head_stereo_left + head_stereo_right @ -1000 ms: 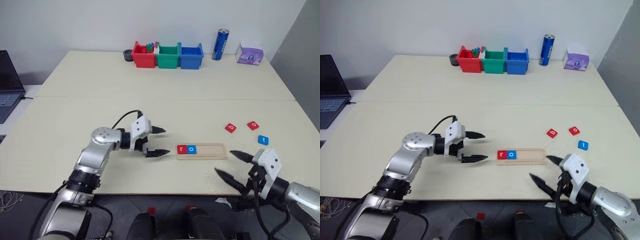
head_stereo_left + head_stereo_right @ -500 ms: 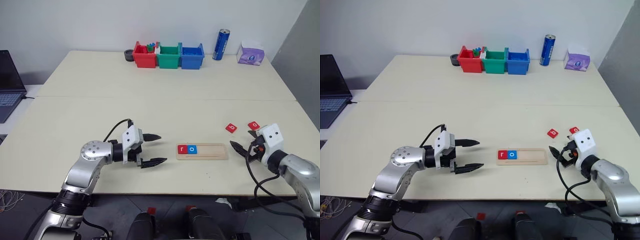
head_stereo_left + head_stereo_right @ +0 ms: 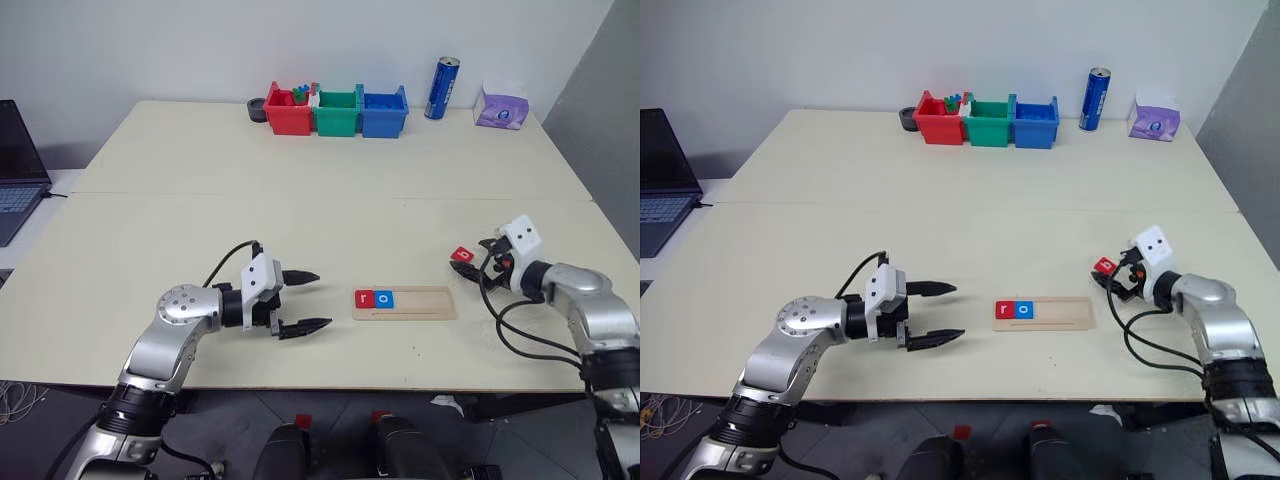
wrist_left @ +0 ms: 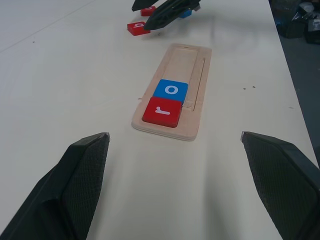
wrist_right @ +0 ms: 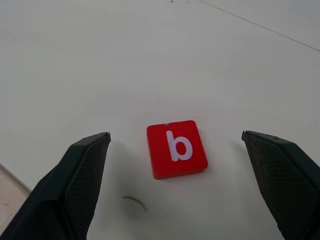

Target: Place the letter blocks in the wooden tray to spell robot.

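The bench [image 3: 300,160] fills most of the head views, pale and bare across its middle, with a seam crossing it from side to side; its near edge runs along the lower part of the frame, and a dark laptop [image 3: 15,165] sits past its left edge. Wide open surface lies between the two arms and behind the wooden tray [image 3: 404,301].

Along the far edge, at upper centre, stand a red bin [image 3: 288,111], a green bin [image 3: 336,112] and a blue bin [image 3: 383,113] side by side, with a blue can [image 3: 441,88] and a purple tissue pack [image 3: 500,107] to their right, all well apart from the work.

The tray lies below centre, lengthwise across the frame. At its left end sit a red r block [image 4: 162,111] and a blue o block [image 4: 171,91], touching; the rest of the groove is bare.

The left tool [image 3: 299,301], lower left of centre, has its fingers spread wide and nothing between them, pointing at the tray's left end across clear bench.

The right tool [image 3: 1110,281], at right of centre, is spread wide around the red b block [image 5: 176,148], which lies flat on the bench near the tray's right end; neither finger appears to touch it.

Two more blocks, one red and one blue, seem to lie just behind that tool in the left wrist view, their letters hidden.
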Robot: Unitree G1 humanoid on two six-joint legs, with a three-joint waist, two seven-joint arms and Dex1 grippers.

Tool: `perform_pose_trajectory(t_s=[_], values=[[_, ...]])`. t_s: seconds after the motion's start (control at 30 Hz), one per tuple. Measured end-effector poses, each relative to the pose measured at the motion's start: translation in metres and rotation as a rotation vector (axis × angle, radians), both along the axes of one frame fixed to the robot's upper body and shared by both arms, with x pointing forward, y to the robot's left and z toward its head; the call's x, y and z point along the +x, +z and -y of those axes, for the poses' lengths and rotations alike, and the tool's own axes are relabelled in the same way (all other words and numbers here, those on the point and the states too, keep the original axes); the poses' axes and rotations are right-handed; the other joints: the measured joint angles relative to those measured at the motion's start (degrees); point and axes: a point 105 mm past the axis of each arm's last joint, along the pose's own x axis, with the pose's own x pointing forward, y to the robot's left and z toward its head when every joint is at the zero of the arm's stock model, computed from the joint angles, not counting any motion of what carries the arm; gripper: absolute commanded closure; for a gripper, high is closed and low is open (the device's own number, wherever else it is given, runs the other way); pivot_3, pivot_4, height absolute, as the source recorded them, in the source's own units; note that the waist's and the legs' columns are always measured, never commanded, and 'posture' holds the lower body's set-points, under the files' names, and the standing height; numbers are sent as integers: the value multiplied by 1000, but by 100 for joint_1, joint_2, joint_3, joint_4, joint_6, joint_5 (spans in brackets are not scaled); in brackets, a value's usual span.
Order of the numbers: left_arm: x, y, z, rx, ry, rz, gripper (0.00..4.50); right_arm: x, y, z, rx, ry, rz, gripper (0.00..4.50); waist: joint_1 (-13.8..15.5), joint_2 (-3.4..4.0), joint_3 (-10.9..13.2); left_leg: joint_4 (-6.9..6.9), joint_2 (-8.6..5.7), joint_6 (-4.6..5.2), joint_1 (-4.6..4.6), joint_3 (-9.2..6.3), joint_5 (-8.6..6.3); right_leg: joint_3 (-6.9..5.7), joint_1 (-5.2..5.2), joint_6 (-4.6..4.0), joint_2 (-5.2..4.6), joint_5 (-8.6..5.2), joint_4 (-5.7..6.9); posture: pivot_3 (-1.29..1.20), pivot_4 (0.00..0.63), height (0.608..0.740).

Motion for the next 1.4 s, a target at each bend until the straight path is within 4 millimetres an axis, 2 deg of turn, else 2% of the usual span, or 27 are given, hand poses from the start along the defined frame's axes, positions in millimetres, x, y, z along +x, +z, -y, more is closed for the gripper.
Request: perform_pose_trajectory(t_s=[0.13,0.2,0.47,0.63,0.73,0.83,0.93,1.0,1.07,1.17,1.4], values=[[-1,2,1,3,-3,0,48,8,-7,2,-4,5,-53,0,0,0,0,0,1,0,0,-1,0,1,0,-1,0,0,0,0,150,740],[-2,2,2,4,-4,0,0,8,-12,2,9,14,-81,392,0,0,0,0,3,0,0,-1,0,2,0,-1,0,0,0,0,150,740],[-3,6,4,-11,-1,-5,0,10,-12,-2,-2,32,-83,3053,0,1,0,2,4,0,0,-2,0,2,1,-1,-1,1,3,0,150,740],[-5,9,6,-14,-14,-4,0,5,-13,1,-17,-22,-46,3041,12,1,-1,3,3,0,-2,-5,0,6,1,0,-3,1,3,0,150,740],[-8,9,3,-5,-22,-15,0,-7,-11,12,-30,-121,-10,3041,36,3,-1,2,1,0,-9,-13,0,5,-1,0,-7,0,2,0,150,740],[-12,10,2,-10,-51,-28,0,-33,2,20,-22,-220,46,3041,36,10,-1,-3,3,-1,-15,-18,0,2,-8,1,-8,0,3,0,150,740],[-15,13,2,-13,-80,-32,0,-63,16,16,-13,-296,102,3041,25,10,-1,-4,6,-1,-15,-23,0,-2,-8,9,-5,-5,4,0,150,740],[-18,14,1,-9,-106,-34,0,-85,12,10,21,-376,104,3041,17,9,-3,-4,9,-1,-12,-24,0,-3,-5,27,0,-17,4,0,150,740],[-19,15,2,-7,-122,-28,0,-102,-2,1,67,-452,56,3041,-3,10,-3,-5,10,-2,-5,-21,0,7,-6,27,1,-18,6,0,150,740],[-18,15,4,-5,-138,-27,0,-110,-11,-8,114,-535,25,3041,-28,12,-3,-1,7,-1,7,-12,1,13,-4,29,0,-11,7,0,150,740],[-17,16,10,-14,-159,-13,0,-110,-23,-17,154,-665,21,3041,-13,12,-3,-4,5,2,2,-4,2,12,-7,25,0,-11,1,0,150,740]])
